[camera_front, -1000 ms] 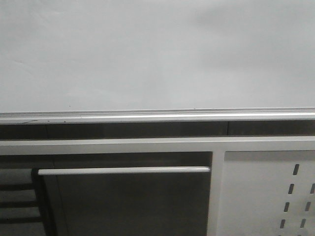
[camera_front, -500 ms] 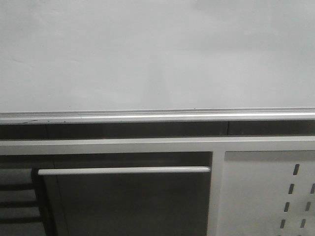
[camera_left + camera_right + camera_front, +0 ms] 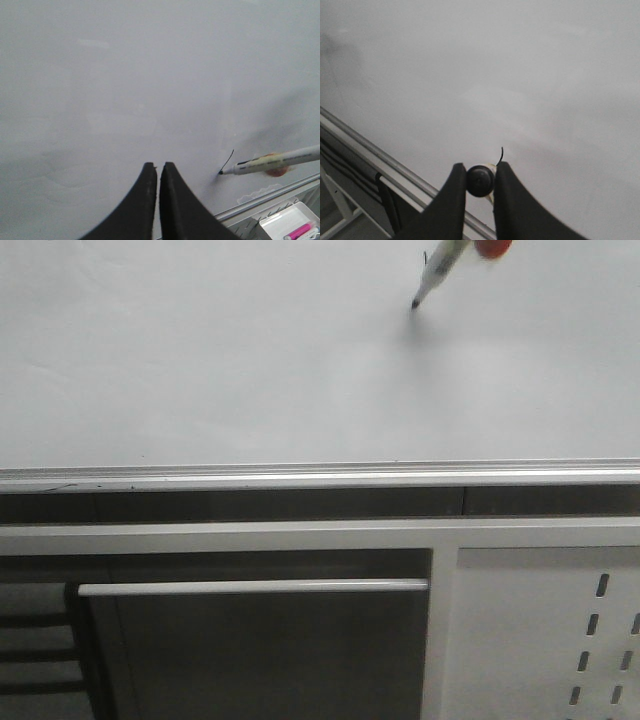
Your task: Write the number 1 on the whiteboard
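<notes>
Pale grey-white whiteboard fills the upper half of the front view, its silver aluminium rail running along the lower edge. Below the rail: a dark gap, a white frame bar, a horizontal handle bar, and a white panel with slot holes at lower right. A white marker with a black tip enters from the top edge, right of centre, slanted, tip pointing down-left and at or just off the board. An orange blur sits beside its upper end. No arm body visible in this view.

Left wrist view: left gripper shows two black fingers pressed together, holding nothing, hovering in front of the board. Beside it, the marker lies nearly horizontal in the picture, its tip meeting the lower end of a short, thin, slightly curved black stroke, the number 1 so far. A white tray with a pink object sits at the corner past the rail.

Right wrist view: right gripper has its black fingers clamped on the marker, seen end-on as a dark round butt. A short piece of the stroke shows just beyond the marker on the board. The rail runs diagonally on one side.
</notes>
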Tool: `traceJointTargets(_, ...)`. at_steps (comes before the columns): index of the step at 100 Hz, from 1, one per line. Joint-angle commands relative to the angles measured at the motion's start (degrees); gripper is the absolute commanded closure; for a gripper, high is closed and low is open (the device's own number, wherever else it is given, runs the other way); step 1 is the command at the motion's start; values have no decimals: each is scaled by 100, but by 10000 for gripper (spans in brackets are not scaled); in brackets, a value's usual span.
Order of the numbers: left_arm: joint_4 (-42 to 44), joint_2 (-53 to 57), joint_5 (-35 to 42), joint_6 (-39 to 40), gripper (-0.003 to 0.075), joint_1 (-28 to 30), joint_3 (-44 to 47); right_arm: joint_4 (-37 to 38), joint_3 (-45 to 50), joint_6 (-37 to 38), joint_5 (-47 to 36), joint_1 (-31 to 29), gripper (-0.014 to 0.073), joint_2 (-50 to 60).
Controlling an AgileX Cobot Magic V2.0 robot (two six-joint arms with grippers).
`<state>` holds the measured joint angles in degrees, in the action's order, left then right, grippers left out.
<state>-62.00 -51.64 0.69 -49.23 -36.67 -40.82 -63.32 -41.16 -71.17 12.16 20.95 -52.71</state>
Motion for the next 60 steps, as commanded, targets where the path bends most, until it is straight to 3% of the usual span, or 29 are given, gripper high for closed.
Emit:
traceJointTargets(1, 42, 85, 221, 41, 741, 4, -159, -110, -215, -101, -244, 116, 645, -127)
traceJointTargets(15, 42, 85, 147, 41, 741, 4, -159, -110, -215, -76, 359, 271, 645, 235)
traceJointTargets(25, 63, 85, -69, 31, 740, 4, -159, 85, -215, 450, 974, 232, 645, 653)
traceJointTargets(40, 224, 16, -685, 20, 740, -34, -257, 1730, -498, 2051, 2720, 44, 645, 817)
traceJointTargets(45, 248, -93, -926, -38, 740, -111, -330, 2074, -565, 2274, 3200, 44, 645, 793)
traceJointTargets(60, 248, -525, -1347, -516, 683, -588, -594, 1988, -609, 2397, 3254, 44, 645, 773)
